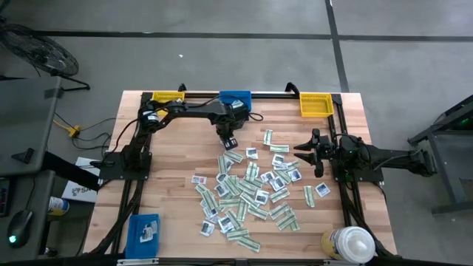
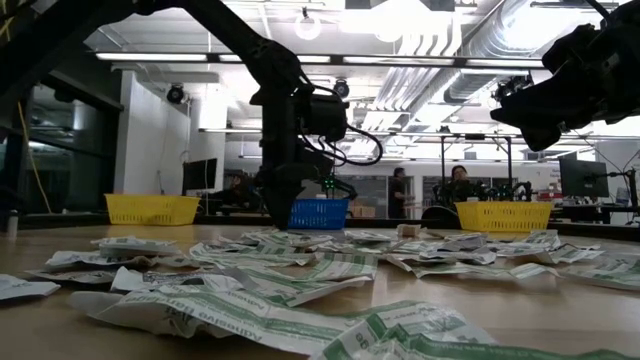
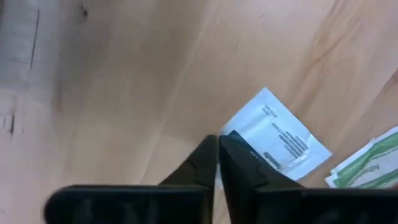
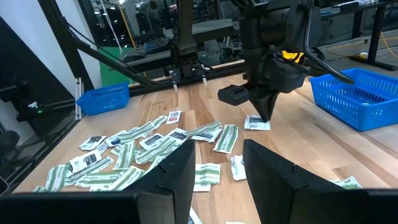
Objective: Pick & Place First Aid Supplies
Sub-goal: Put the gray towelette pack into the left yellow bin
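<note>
The first aid supplies are many small paper packets, white squarish ones and green-and-white strips, lying flat and scattered over the middle of the wooden table. My left gripper points down at the pile's far edge, shut on a white packet with dark print. That packet also shows in the right wrist view, under the left gripper. My right gripper hovers open at the pile's right side, above the table, touching nothing; its fingers show apart in its own wrist view. My left gripper comes from above, pointing down, with its two fingers shut together on one corner of the white packet. The fingertips hide that corner. The rest of the packet lies flat on the table.
Along the far edge stand a yellow bin, a blue bin and a second yellow bin. Another blue bin sits at the near left corner and a white-capped bottle at the near right. Bare wood lies left of the pile.
</note>
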